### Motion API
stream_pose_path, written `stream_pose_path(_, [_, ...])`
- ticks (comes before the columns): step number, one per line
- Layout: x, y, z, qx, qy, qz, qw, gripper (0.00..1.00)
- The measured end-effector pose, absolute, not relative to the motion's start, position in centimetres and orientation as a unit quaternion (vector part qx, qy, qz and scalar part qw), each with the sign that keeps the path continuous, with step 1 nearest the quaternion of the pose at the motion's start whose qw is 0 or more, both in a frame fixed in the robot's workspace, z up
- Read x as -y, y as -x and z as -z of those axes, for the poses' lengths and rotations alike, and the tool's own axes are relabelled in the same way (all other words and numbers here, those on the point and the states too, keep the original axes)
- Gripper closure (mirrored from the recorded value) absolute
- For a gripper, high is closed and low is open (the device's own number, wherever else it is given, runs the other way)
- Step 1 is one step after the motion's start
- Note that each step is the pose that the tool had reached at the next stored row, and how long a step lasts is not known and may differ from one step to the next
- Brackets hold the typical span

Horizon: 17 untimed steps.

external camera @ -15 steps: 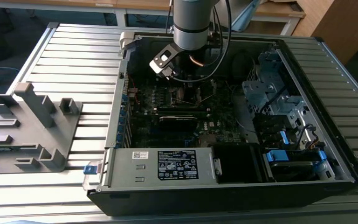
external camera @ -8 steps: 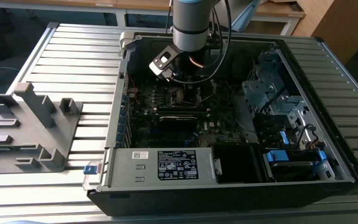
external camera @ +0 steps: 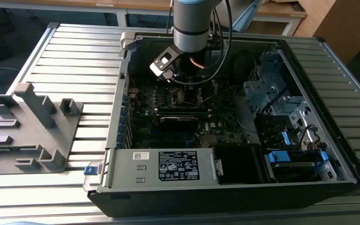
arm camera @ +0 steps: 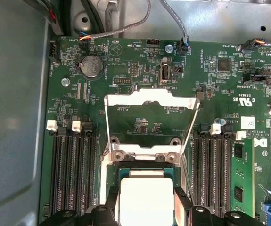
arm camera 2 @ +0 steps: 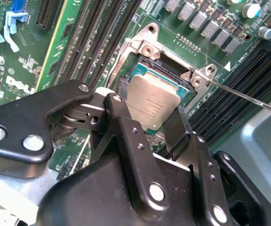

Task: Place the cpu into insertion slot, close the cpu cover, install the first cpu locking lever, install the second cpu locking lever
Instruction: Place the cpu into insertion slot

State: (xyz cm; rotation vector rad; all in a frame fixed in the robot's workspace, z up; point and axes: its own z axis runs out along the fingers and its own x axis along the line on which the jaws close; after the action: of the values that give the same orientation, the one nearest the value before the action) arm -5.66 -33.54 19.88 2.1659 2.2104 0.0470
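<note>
The cpu (arm camera 2: 153, 104), clenched in your gripper (arm camera 2: 148, 113), hangs tilted just over the socket (arm camera 2: 154, 70).
In the exterior view the arm (external camera: 189, 28) works at 11 o'clock from the middle of the case (external camera: 230, 199); the cpu cover (arm camera: 149, 98) stands open; a skewed drop could bend socket pins.

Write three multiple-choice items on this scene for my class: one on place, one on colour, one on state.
1. Where is the cpu? A. On the power supply. B. In the gripper, over the socket. C. On the table.
2. What colour is the cpu cover? A. Silvery. B. Blue. C. Red.
3. How does the cpu cover stand? A. Shut over the cpu. B. Taken off. C. Swung open.
Key: B, fingers flank the cpu; A, its frame shines metal-grey; C, the motherboard shows through its raised window.
</note>
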Motion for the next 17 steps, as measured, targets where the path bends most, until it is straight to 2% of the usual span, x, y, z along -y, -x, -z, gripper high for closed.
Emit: stream_pose_path(17, [33.53, 5.81, -19.49, -0.711, -0.703, -0.02, 0.02, 0.46])
